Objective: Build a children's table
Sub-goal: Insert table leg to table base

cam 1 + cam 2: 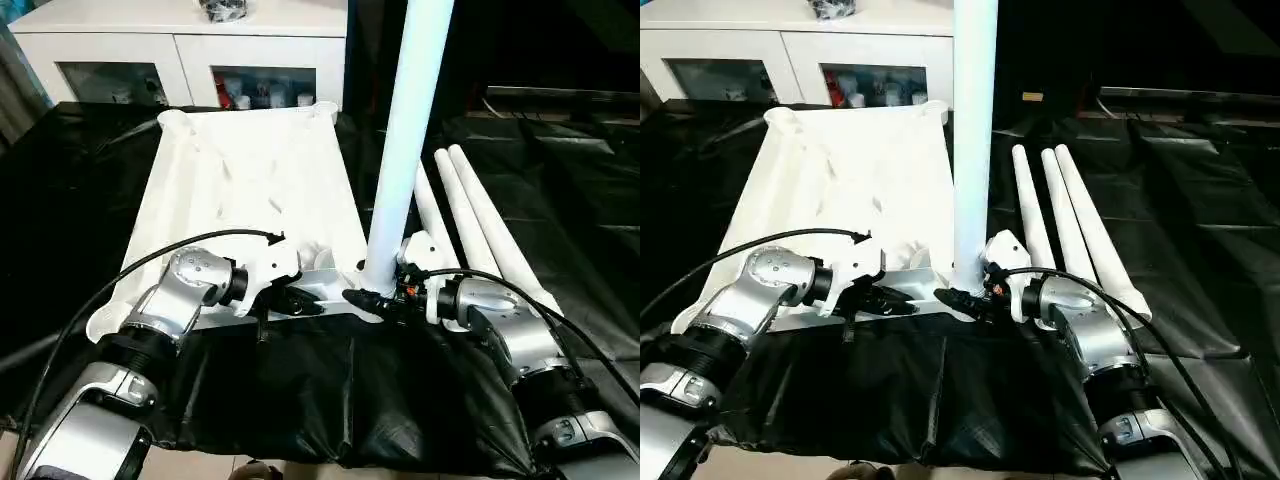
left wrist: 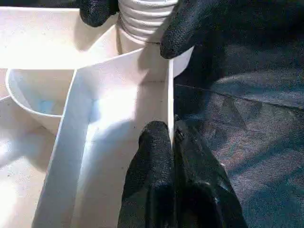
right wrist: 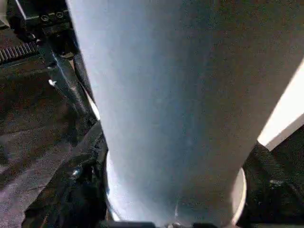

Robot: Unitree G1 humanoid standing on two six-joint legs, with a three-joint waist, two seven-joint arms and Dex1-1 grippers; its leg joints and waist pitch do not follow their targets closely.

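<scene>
Black sheet, tabletop upside down mid-frame. One leg upright in near corner (right gripper grasping it), left gripper clenched on rim. Three legs waiting, right.

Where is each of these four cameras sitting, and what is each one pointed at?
Left eye view: on the head, looking down over both silver forearms at the tabletop.
Right eye view: beside it, same scene, three spare legs lying alongside.
Left wrist view: on the left arm, along the left gripper pinching the tabletop's thin wall.
Right wrist view: on the right arm, close against the upright leg, right gripper around its base.
Both wrist views share that leg's base in its corner socket.
</scene>
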